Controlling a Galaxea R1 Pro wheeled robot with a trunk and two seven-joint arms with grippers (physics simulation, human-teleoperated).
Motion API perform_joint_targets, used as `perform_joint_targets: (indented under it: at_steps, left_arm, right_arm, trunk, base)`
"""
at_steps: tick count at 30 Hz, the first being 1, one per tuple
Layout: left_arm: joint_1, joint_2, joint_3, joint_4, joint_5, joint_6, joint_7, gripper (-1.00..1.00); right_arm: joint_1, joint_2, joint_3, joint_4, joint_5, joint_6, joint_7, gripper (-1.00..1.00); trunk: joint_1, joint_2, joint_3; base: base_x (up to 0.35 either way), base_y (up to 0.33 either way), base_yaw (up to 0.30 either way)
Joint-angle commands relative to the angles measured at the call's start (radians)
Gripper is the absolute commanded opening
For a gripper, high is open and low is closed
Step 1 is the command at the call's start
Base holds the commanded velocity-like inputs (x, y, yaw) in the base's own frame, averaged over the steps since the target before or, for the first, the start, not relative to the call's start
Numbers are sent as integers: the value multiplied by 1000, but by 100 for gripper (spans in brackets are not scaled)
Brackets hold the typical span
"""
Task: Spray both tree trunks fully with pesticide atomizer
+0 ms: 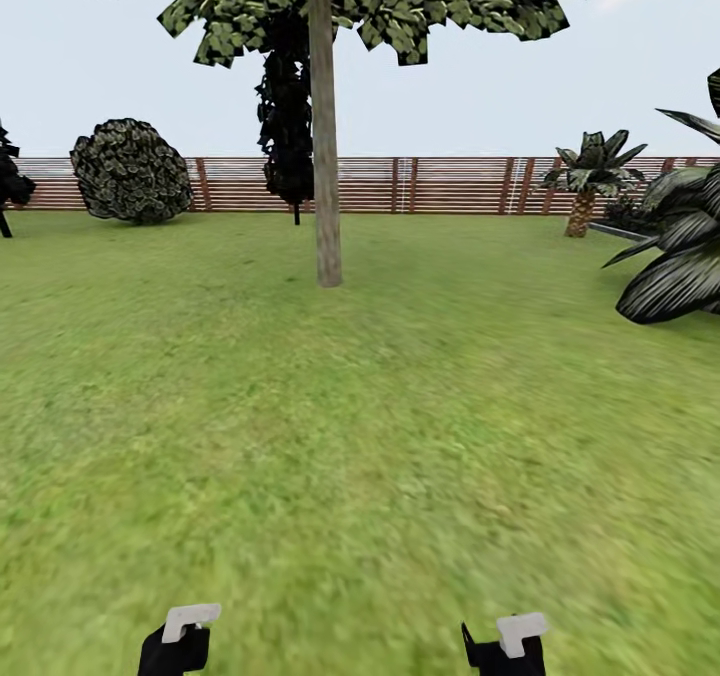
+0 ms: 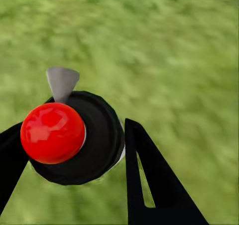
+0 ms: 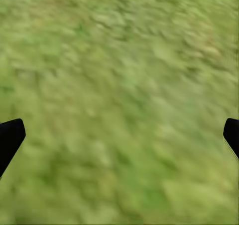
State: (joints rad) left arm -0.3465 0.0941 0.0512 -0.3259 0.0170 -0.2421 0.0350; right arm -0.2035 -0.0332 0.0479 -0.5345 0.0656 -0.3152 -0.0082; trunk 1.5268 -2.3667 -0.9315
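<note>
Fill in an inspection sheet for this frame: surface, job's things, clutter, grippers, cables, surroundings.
Surface: green grass lawn, blurred in the wrist views.
Job's things: pesticide atomizer, black body with red knob and grey nozzle, between the left gripper's fingers; one tree trunk stands ahead, upright, grey-brown; no white specks seen on it.
Clutter: nothing seen.
Grippers: left gripper shut on the atomizer; right gripper open, fingers wide apart over grass, holding nothing.
Cables: nothing seen.
Surroundings: slatted wooden fence, round shrub, dark narrow tree, short palm, large dark-leaved plant.
</note>
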Motion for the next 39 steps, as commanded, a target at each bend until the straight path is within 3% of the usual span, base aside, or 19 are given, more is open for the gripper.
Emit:
perform_joint_targets:
  at_steps: [1,39]
  left_arm:
    - [0,0,1,1,2,-3,0,-100]
    - [-1,0,2,1,1,-3,0,-100]
  right_arm:
    - [0,-1,1,1,7,-2,-1,100]
    - [0,-1,1,2,8,-2,-1,100]
  trunk:
    - [0,0,-1]
    - [0,0,-1]
  base:
    - [335,0,0]
    - [335,0,0]
